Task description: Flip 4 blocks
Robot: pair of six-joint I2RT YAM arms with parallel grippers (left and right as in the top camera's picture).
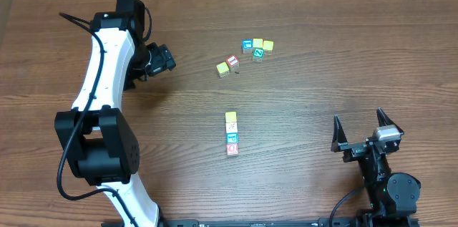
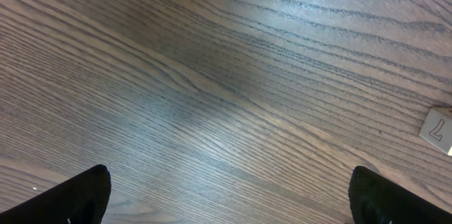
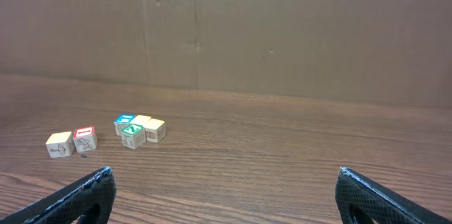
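Note:
Four blocks lie in a short column at the table's centre: a yellow block, a cream one, a blue-bordered one and a red-bordered one. My left gripper hovers far to their upper left, open, with only bare wood between its fingers. My right gripper rests at the lower right, also open and holding nothing. The column does not show in either wrist view.
More cubes sit further back: a green Z cube with blue and yellow ones, plus a red-bordered and yellow pair. A cream cube shows at the left wrist view's right edge. A cardboard wall stands behind.

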